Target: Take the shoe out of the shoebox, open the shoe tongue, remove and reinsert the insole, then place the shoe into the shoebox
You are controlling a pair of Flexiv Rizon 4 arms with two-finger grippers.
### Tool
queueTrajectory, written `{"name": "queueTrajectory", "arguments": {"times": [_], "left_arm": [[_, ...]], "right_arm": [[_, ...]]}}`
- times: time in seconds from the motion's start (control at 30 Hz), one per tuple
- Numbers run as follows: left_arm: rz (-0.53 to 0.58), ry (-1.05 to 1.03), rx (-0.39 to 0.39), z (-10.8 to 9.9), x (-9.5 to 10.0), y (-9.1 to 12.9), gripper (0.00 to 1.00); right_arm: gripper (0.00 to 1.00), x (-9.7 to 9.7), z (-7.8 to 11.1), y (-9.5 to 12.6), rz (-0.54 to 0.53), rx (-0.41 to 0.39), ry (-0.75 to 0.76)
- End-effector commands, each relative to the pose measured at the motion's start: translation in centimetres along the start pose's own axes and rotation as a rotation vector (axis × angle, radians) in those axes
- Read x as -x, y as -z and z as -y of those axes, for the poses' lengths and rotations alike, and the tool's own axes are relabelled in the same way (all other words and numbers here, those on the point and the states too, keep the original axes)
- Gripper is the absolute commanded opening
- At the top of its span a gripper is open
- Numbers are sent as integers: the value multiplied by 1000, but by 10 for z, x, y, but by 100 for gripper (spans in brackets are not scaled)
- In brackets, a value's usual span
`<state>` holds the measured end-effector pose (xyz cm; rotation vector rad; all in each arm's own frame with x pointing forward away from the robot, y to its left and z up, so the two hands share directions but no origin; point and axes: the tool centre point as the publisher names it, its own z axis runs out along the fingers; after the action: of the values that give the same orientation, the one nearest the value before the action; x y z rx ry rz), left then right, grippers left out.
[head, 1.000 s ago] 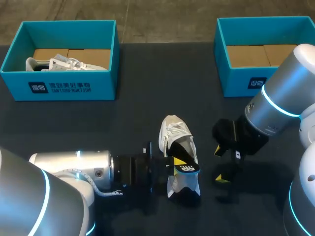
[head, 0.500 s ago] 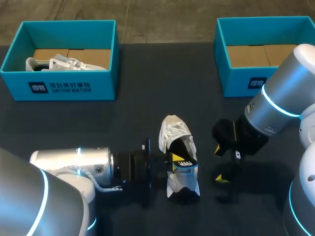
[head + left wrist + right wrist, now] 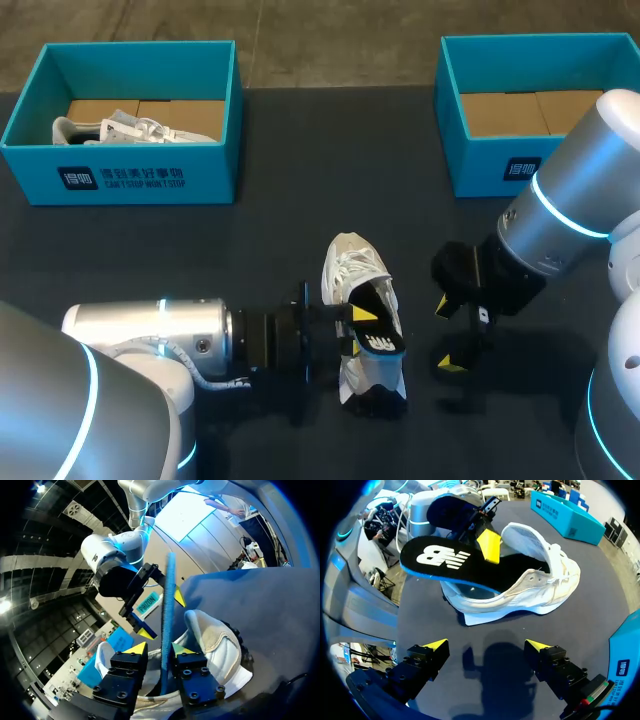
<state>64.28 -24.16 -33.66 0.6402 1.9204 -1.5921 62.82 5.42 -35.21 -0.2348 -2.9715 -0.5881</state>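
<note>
A white shoe lies on the dark table at the middle, toe pointing away from me. Its black insole with a blue underside sticks out of the opening, its front end still inside. My left gripper comes in low from the left at the insole. In the left wrist view the insole stands edge-on between the fingers of that gripper, with a gap on one side; the shoe lies beside them. My right gripper hangs open just right of the shoe. The right wrist view has its gripper short of the shoe and insole.
A teal shoebox at the back left holds another white shoe. A second teal shoebox at the back right shows only its cardboard floor. My right arm's body stands over the table's right side.
My left gripper's fingers have parted from the insole, which now stands loose between them. The shoe and insole shifted only slightly. The right arm has not moved.
</note>
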Motion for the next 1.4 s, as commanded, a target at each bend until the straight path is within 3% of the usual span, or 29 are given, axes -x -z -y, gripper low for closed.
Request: {"name": "queueTrajectory", "arguments": {"times": [0.03,0.13,0.37,0.47,0.5,1.17,1.4], "left_arm": [[13,0,4,10,-5,8,33],[19,5,-3,15,-5,9,35],[25,16,10,21,-3,9,29],[23,16,14,20,-2,7,14],[21,15,15,20,-2,6,0],[-18,15,29,-16,0,11,0],[-10,40,27,-10,-1,13,2]], "right_arm": [[100,-1,0,0,2,-1,-1],[100,-1,0,0,2,-1,-1],[100,-1,0,0,2,-1,-1],[100,-1,0,0,2,-1,-1],[100,-1,0,0,2,-1,-1],[100,-1,0,0,2,-1,-1],[100,-1,0,0,2,-1,-1]]}}
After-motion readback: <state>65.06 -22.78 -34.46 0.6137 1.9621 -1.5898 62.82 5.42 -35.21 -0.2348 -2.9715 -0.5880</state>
